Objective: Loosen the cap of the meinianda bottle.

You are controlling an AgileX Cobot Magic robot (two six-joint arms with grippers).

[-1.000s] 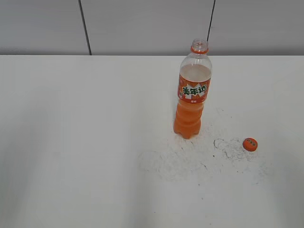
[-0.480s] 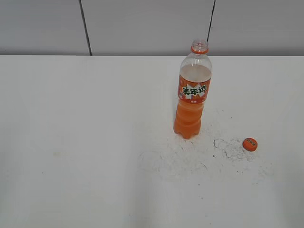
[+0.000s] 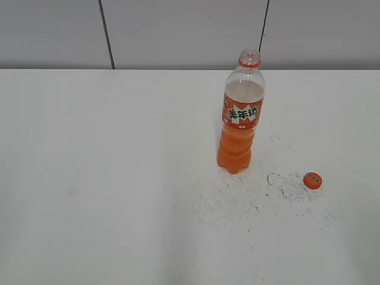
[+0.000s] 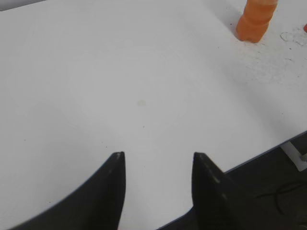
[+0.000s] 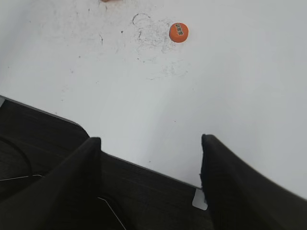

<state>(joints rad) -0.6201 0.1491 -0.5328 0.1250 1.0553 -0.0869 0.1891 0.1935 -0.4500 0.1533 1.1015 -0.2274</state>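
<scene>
L gripper (image 4: 156, 165): jaws apart w/ a moderate gap, nothing between, hovering over bare white table (image 4: 120, 86) near its front edge. R gripper (image 5: 151, 148): jaws wide, empty, sitting over the table's near edge, dark floor below.

Meinianda bottle (image 3: 240, 113) upright, right of center on the table, neck open w/o cap, roughly two-thirds full of orange drink. Cap (image 3: 312, 180) lies flat on the table, front-right of the bottle, apart from it, printed top up. Scuffed patch (image 3: 237, 196) spreads between bottle base and cap. Both grippers well clear of bottle and cap; table's left half is open.
</scene>
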